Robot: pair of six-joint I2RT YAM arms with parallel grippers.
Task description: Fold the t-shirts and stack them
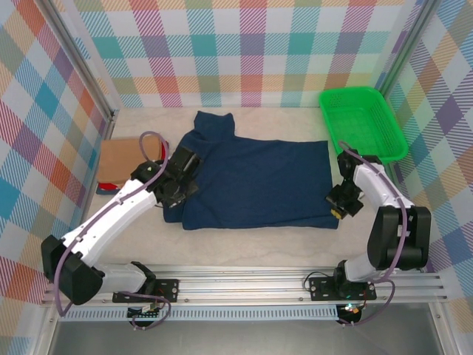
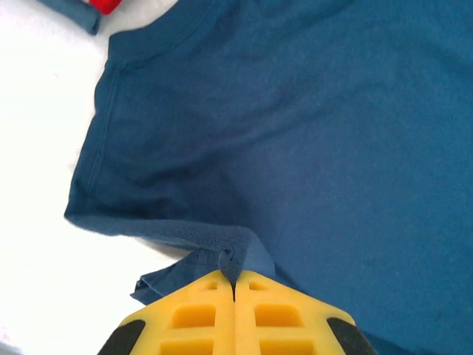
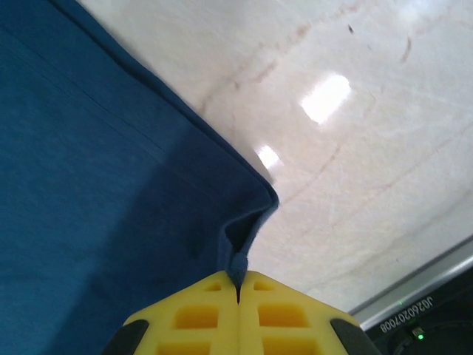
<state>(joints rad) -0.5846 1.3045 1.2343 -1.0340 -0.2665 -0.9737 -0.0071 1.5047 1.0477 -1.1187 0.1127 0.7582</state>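
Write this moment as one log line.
left fingers: shut on navy t-shirt edge | right fingers: shut on its corner | t-shirt: spread on table

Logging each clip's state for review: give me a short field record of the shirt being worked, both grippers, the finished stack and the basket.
shirt in work: navy t-shirt, spread on the table, one part jutting toward the back wall
left gripper: shut on a fold at the shirt's near left edge
right gripper: shut on the shirt's near right corner
stack: tan folded shirt on top, red shirt peeking beneath, left of the navy one
basket: green plastic basket, far right corner, nothing in it
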